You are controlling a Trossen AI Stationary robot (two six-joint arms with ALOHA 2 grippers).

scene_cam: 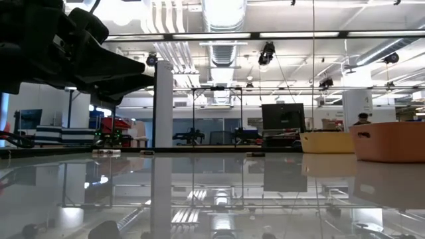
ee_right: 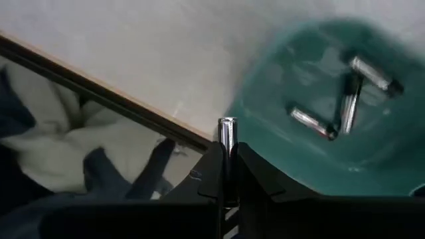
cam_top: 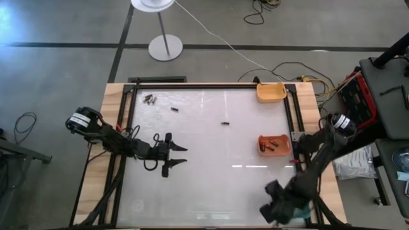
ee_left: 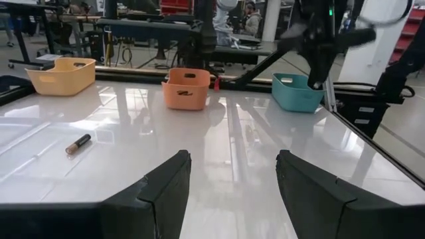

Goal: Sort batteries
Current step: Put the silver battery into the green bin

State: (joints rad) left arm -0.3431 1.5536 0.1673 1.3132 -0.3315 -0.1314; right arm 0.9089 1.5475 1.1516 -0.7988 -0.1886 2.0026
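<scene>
My right gripper is at the table's near right corner, above the teal tray, and is shut on a silvery battery. Three silvery batteries lie in that tray. My left gripper is open and empty, level over the table's left middle. Loose dark batteries lie on the table: a small group at the far left, one beside it, and one near the middle, which also shows in the left wrist view. The orange tray holds dark batteries. My right gripper pinches the silvery battery between its two fingers. The battery lies along the fingers and its free end sticks out past their tips. The fingers slant down from above. The battery is lifted clear, over the teal tray's rim.
A yellow tray stands at the far right corner. The three trays line the table's right side, as in the left wrist view: yellow, orange, teal. A black frame rail runs along the far edge.
</scene>
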